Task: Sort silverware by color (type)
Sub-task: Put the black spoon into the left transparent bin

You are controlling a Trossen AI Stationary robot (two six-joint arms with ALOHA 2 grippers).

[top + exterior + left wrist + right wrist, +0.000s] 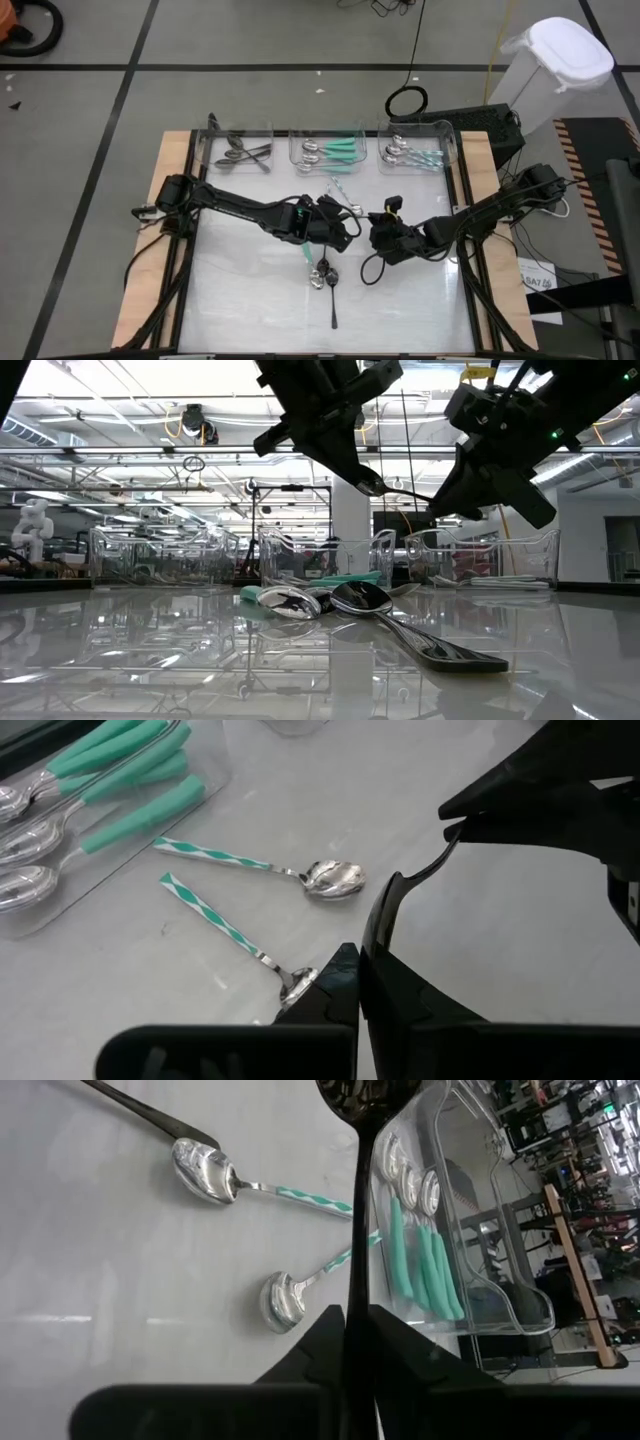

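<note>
Right end effector (358,1342) is closed on the handle of a dark spoon (355,1140), held above mid-table. Left end effector (358,982) is closed on the same dark spoon's other end (425,875), so both arms meet at centre (355,222). Below them on the table (250,300) lie two patterned teal-handled spoons (255,870) and two more dark spoons (400,625) with one silver bowl just beside them. Three clear bins (325,150) along the far edge: dark utensils (245,153) left, teal-handled spoons (335,150) middle, pale-handled spoons (410,155) right.
</note>
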